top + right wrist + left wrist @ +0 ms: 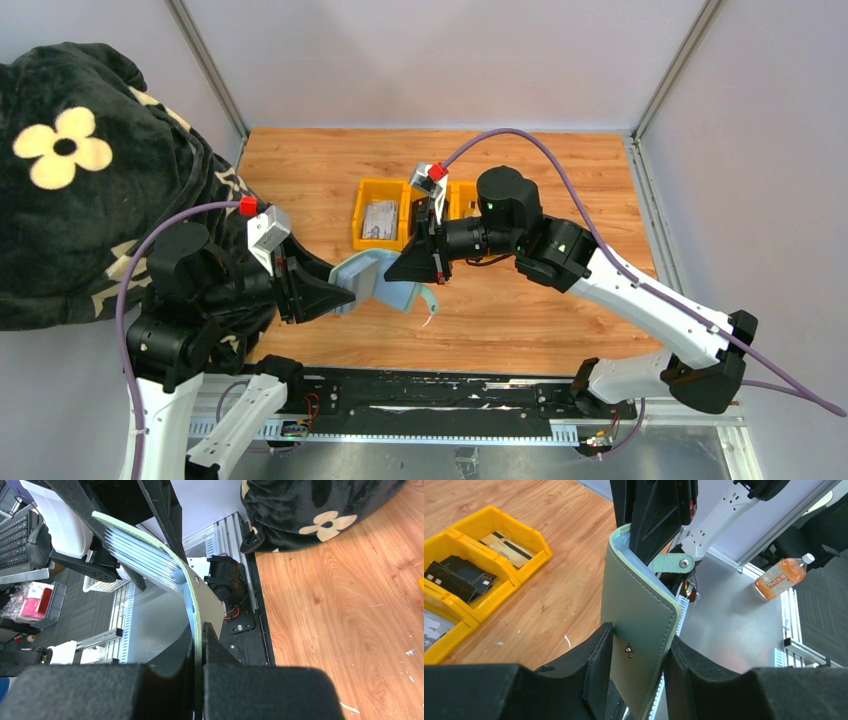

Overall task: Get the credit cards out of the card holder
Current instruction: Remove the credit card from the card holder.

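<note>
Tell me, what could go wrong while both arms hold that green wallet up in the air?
1. The left fingers and right fingers each clamp one flap of the card holder above the table; pulling unevenly could slip it free or strain its fold.
2. The loose snap tab hangs beside the right fingers and might snag.
3. With both arms occupied, nothing is free to draw a card out.

The orange bottle (783, 576) has a label with white letters, but they are too blurry to read. No other words or numbers show clearly.
</note>
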Tool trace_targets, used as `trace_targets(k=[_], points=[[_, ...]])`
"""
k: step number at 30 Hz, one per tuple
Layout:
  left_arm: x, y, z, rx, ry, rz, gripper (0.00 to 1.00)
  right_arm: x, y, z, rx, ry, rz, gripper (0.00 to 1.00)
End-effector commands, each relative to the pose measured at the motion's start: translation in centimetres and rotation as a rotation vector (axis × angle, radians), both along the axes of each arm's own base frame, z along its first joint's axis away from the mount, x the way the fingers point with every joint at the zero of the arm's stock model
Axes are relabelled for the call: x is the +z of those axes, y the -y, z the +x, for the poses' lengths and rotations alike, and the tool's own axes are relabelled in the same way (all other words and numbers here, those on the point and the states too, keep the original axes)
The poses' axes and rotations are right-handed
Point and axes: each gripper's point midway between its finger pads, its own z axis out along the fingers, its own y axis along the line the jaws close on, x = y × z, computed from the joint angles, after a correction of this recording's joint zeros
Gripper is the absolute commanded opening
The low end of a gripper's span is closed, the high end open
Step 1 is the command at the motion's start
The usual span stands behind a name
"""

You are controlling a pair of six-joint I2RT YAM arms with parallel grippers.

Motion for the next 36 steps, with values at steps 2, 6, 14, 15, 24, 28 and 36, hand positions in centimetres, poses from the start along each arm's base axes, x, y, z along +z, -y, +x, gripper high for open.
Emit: trace_targets(k=[2, 6, 14, 15, 24, 28, 36], points=[[-0.1, 0.0, -0.9, -0.033, 0.018, -0.002, 0.4, 1.6, 1.0, -0.7, 0.001, 0.043, 0.035, 0.0], [-0.1, -0.2, -0.2, 0.013, 0.028, 0.009, 0.36, 2.1, 0.9, -1.4, 0.038, 0.034, 0.054, 0.0], [0.2, -0.2, -0.5, 0.001, 0.04, 0.004, 0.29, 2.1, 1.3, -2.2, 0.075, 0.028, 0.064, 0.0], [0.1, -0.2, -0.4, 0.006, 0.039, 0.006, 0.27, 2.1, 1.2, -2.3, 0.081, 0.024, 0.067, 0.0], [0.0, -0.7, 1.0, 0.089, 0.048, 0.018, 0.16, 2.7, 1.1, -3.9, 0.181, -0.017, 0.11, 0.0], [0.2, -0.4, 0.8, 0.07, 0.036, -0.007, 0.03, 2.6, 1.3, -4.2, 0.19, -0.019, 0.11, 0.02], [1.5, 0.7, -1.2, -0.068, -0.035, -0.081, 0.0, 2.0, 0.4, -3.0, 0.164, 0.046, 0.141, 0.79]])
